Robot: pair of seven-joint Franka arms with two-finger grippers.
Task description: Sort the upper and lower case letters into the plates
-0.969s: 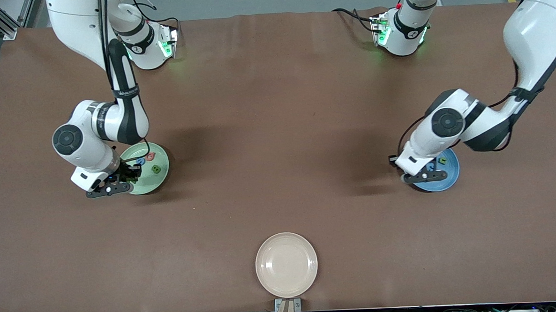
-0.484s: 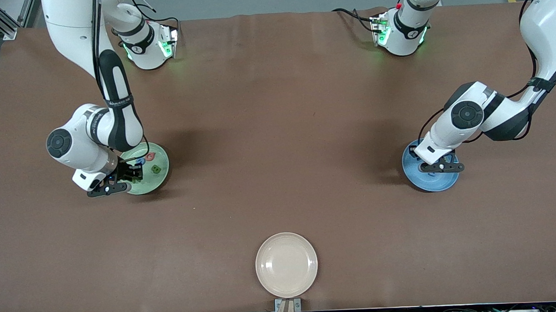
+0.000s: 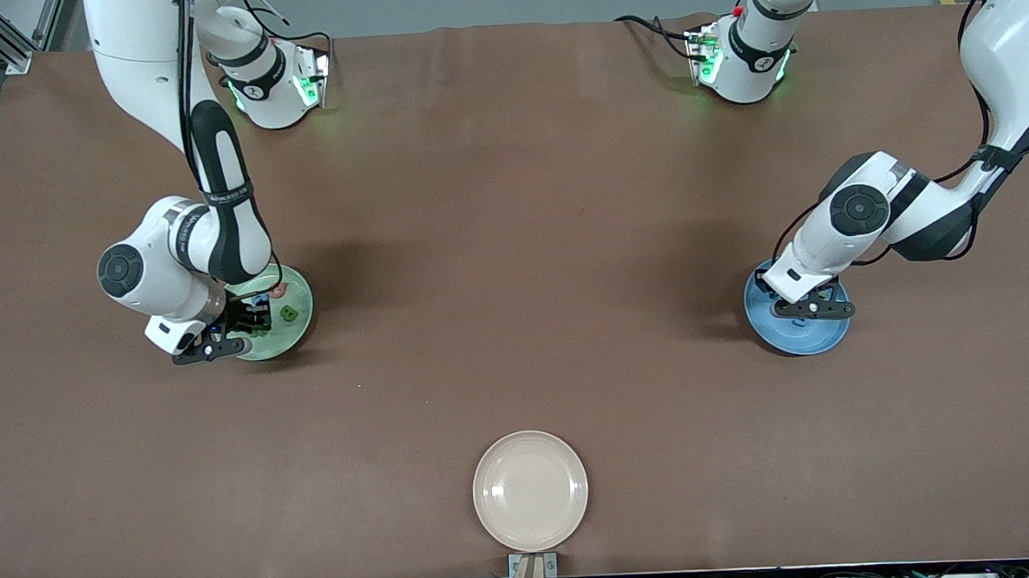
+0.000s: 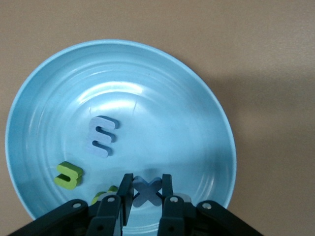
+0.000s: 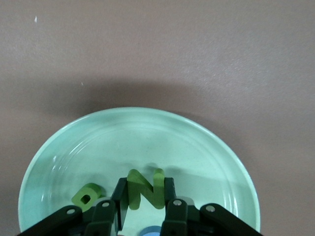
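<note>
My left gripper is over the bright blue plate. In the left wrist view it is shut on a blue x low over the plate. In that plate lie a blue m and two green letters. My right gripper is over the pale mint plate. In the right wrist view it is shut on a green N just above the plate. A green letter, a pink one and a blue one lie in that plate.
A cream-white plate sits at the table's edge nearest the front camera, midway between the arms. Both arm bases stand along the edge farthest from the front camera.
My left arm swung toward its own end of the table, so its gripper now sits farther in over the blue plate. My right gripper shifted slightly over the mint plate.
</note>
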